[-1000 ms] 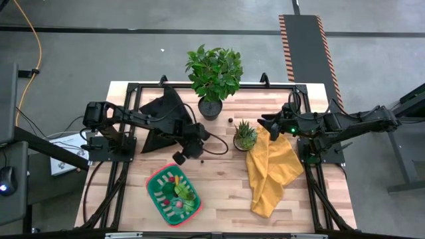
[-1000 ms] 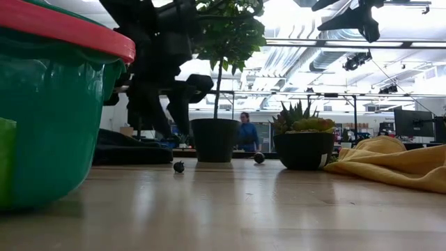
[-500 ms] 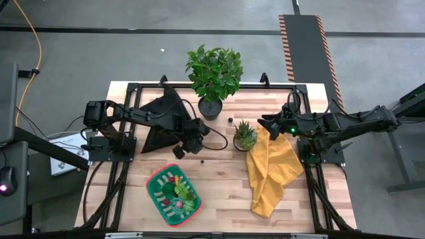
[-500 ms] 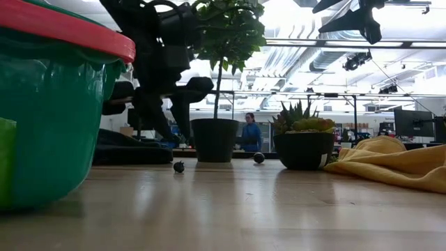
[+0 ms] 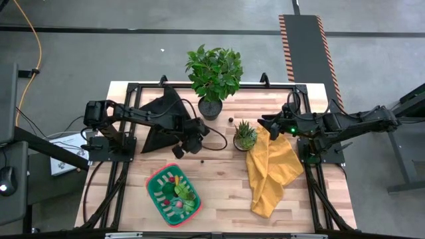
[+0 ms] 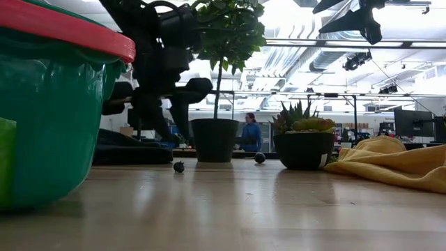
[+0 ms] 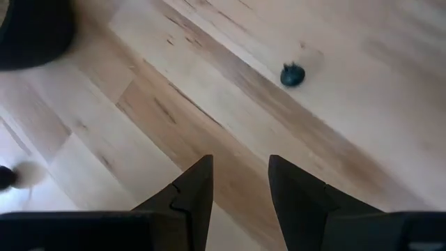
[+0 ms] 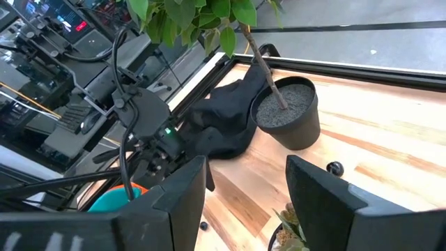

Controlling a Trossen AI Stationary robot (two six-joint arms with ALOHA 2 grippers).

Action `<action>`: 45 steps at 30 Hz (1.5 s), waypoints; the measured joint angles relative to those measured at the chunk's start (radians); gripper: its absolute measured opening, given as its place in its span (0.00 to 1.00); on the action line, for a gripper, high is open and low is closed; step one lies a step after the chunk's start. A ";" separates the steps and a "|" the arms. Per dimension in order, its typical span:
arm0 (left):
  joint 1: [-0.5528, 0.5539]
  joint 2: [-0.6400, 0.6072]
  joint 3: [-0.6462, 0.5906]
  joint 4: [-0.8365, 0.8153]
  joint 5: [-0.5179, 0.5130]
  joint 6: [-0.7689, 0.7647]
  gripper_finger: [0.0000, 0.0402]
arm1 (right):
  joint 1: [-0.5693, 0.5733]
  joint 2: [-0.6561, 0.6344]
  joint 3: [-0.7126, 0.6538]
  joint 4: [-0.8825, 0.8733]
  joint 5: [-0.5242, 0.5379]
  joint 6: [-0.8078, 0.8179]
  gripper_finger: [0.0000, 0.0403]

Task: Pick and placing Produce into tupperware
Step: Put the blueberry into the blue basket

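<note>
- I see a wooden table (image 5: 219, 186); tall plant (image 5: 214, 73) at its far edge.
- Tupperware (image 5: 174, 194), produce (image 5: 179, 192) inside, sits near-left of that plant.
- Left gripper (image 7: 238, 183), parted and empty, hovers nearer the plant, by a dark berry (image 7: 293, 74).
- Right gripper (image 8: 244, 183), parted and empty, hangs right of the plant.

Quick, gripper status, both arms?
Left gripper: open, empty, above bare table.
Right gripper: open, empty, waiting over the yellow cloth.
</note>
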 joint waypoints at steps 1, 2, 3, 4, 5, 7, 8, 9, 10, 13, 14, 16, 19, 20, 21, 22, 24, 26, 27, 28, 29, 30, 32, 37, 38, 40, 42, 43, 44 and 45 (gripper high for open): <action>0.000 0.000 0.000 -0.003 -0.007 0.033 0.31 | 0.000 0.000 0.000 0.000 0.000 0.001 0.47; 0.000 0.000 0.000 -0.006 -0.016 0.059 0.31 | 0.000 0.000 0.000 0.000 0.000 0.005 0.47; 0.000 0.000 0.000 -0.009 -0.023 0.078 0.31 | 0.000 0.000 0.000 0.000 0.000 0.008 0.47; 0.000 0.000 0.000 -0.010 -0.026 0.081 0.31 | 0.000 0.000 0.000 0.000 0.000 0.008 0.47; 0.000 0.000 0.000 -0.009 -0.024 0.072 0.31 | 0.000 0.000 0.000 0.000 0.000 0.008 0.47; 0.000 0.000 0.003 -0.010 -0.001 0.004 0.31 | 0.000 0.000 0.000 0.000 0.000 0.009 0.47; 0.000 0.000 0.008 -0.011 0.008 -0.051 0.31 | 0.000 0.000 0.000 0.000 0.000 0.012 0.47; 0.000 0.000 0.016 -0.010 0.012 -0.111 0.31 | 0.000 0.000 0.000 0.000 0.000 0.020 0.47; 0.000 0.000 0.026 -0.008 0.013 -0.168 0.31 | 0.000 0.000 0.000 0.000 0.000 0.025 0.47; 0.000 0.000 0.061 -0.017 0.003 -0.344 0.31 | 0.000 0.000 0.000 0.000 0.000 0.025 0.47; 0.000 0.000 0.078 -0.025 -0.002 -0.409 0.31 | 0.000 0.000 0.000 0.000 0.000 0.023 0.47; 0.000 0.000 0.112 -0.039 -0.003 -0.543 0.31 | 0.000 0.000 0.000 0.000 0.000 0.017 0.47; 0.000 0.000 0.150 -0.063 -0.005 -0.760 0.31 | 0.000 0.000 0.000 0.000 0.001 0.008 0.47; 0.000 0.000 0.161 -0.062 -0.005 -0.834 0.31 | 0.000 0.000 0.000 0.000 0.001 0.007 0.47; 0.000 0.000 0.172 -0.061 -0.005 -0.905 0.31 | 0.000 0.000 0.000 0.000 0.001 0.007 0.47; 0.000 0.000 0.181 -0.061 -0.005 -0.971 0.31 | 0.000 0.000 0.000 0.000 0.001 0.007 0.47; 0.000 0.000 0.194 -0.066 -0.005 -1.091 0.31 | 0.000 0.000 0.000 0.000 0.001 0.007 0.47; 0.000 0.000 0.204 -0.077 -0.005 -1.198 0.31 | 0.000 0.000 0.000 0.000 0.000 0.014 0.47; 0.000 0.000 0.210 -0.089 -0.005 -1.250 0.31 | 0.000 0.000 0.000 0.000 0.000 0.018 0.47; 0.000 0.000 0.215 -0.106 -0.005 -1.303 0.32 | 0.000 0.000 0.000 0.000 -0.001 0.019 0.47; 0.000 0.000 0.219 -0.126 -0.005 -1.353 0.32 | 0.000 0.000 0.000 0.000 -0.007 0.018 0.47; 0.000 0.000 0.223 -0.150 -0.005 -1.399 0.32 | 0.000 0.000 0.000 0.000 -0.013 0.014 0.47; 0.000 0.000 0.229 -0.192 -0.001 -1.467 0.32 | 0.000 0.000 0.000 0.000 -0.029 -0.004 0.47; -0.005 0.000 0.297 -0.393 0.022 -1.510 0.32 | 0.000 0.000 0.000 0.000 -0.052 -0.059 0.47; -0.012 0.001 0.312 -0.434 0.020 -1.508 0.32 | 0.000 0.000 0.000 0.000 -0.054 -0.070 0.47; -0.026 0.008 0.337 -0.487 0.017 -1.506 0.32 | 0.000 0.000 0.000 0.000 -0.058 -0.088 0.47; -0.040 0.009 0.351 -0.511 0.021 -1.506 0.32 | 0.000 0.000 0.000 0.000 -0.058 -0.097 0.47; -0.049 0.009 0.358 -0.507 0.024 -1.506 0.32 | 0.000 0.000 0.000 0.000 -0.059 -0.098 0.47; -0.059 0.009 0.363 -0.503 0.024 -1.506 0.32 | 0.000 0.000 0.000 0.000 -0.059 -0.098 0.47; -0.067 0.009 0.367 -0.503 0.022 -1.506 0.32 | 0.000 0.000 0.000 0.000 -0.058 -0.098 0.47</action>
